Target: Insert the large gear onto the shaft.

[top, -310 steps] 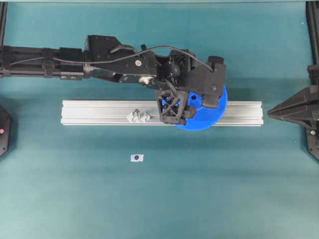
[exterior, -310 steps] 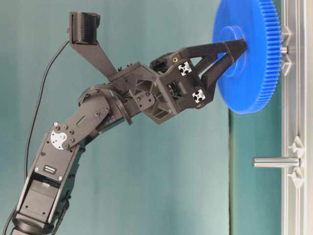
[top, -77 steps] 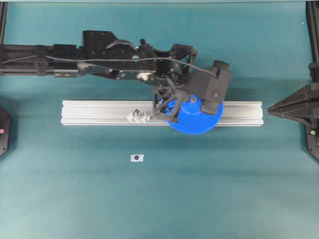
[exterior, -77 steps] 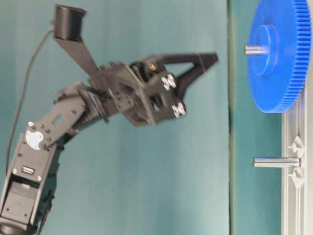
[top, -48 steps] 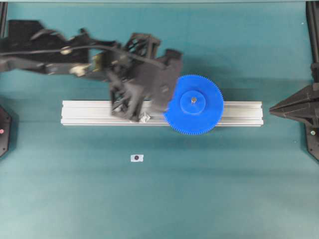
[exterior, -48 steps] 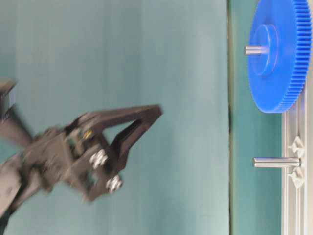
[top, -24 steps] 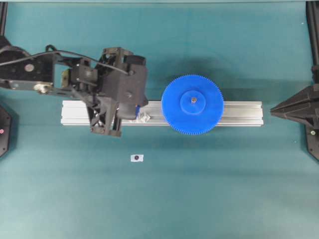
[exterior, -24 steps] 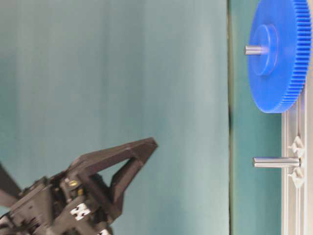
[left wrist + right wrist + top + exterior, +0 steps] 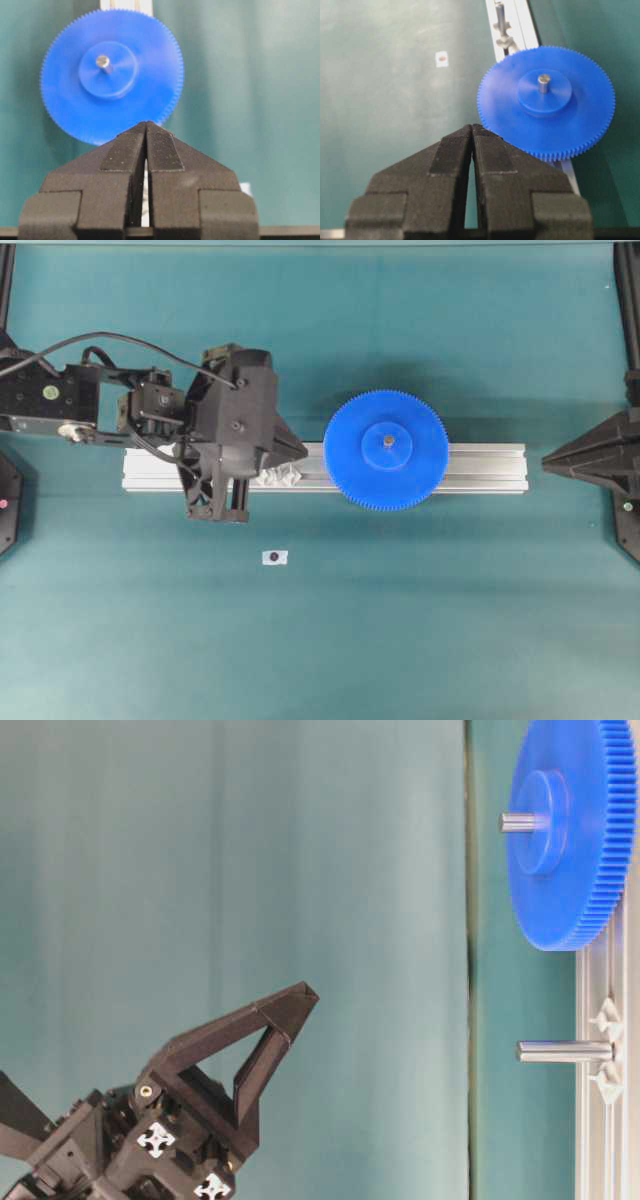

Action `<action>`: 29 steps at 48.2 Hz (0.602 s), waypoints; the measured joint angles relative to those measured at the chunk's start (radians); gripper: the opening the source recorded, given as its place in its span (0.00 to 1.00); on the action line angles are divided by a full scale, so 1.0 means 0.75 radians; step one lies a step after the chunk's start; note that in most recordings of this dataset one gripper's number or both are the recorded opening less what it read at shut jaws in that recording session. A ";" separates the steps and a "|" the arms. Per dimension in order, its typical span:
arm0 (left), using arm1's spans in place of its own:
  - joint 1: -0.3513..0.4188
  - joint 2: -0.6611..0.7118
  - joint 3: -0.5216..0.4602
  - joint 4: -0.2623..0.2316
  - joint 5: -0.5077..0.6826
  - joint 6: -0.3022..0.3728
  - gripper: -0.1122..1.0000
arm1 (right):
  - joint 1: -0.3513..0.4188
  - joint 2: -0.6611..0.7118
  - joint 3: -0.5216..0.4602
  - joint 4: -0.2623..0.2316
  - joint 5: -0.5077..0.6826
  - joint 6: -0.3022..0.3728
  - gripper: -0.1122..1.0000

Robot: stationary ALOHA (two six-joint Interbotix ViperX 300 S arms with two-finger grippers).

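Large blue gear [image 9: 386, 450] seated flat on the metal rail [image 9: 480, 468], shaft [image 9: 387, 441] poking up through the hole in its hub — tip visible above the hub in the table-level view. Left gripper [image 9: 215, 508] well apart from the gear, over the left part of the rail, fingers pressed together, holding nothing. Right gripper [image 9: 472, 131] off at the right side of the table, fingers also pressed together — empty. Second, bare pin [image 9: 565, 1050] standing on the same rail beside the gear. Small white sticker [image 9: 274, 557] on the green mat [image 9: 400, 640], in front of the rail.
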State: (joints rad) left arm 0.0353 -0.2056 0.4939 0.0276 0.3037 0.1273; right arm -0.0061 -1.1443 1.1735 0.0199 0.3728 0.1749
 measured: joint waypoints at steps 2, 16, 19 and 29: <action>0.000 -0.008 0.012 -0.002 -0.012 -0.016 0.09 | 0.000 -0.002 0.000 0.000 0.000 0.000 0.20; -0.008 -0.037 0.072 0.000 -0.115 -0.041 0.09 | 0.000 -0.002 0.006 0.000 -0.014 0.002 0.20; -0.008 -0.037 0.084 0.000 -0.141 -0.045 0.09 | 0.002 -0.002 0.010 0.000 -0.016 0.002 0.20; -0.010 -0.037 0.115 0.000 -0.200 -0.045 0.09 | 0.002 -0.061 0.057 0.000 -0.078 0.004 0.20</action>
State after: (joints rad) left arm 0.0276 -0.2332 0.5798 0.0276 0.1534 0.0936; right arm -0.0046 -1.1904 1.2164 0.0199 0.3145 0.1779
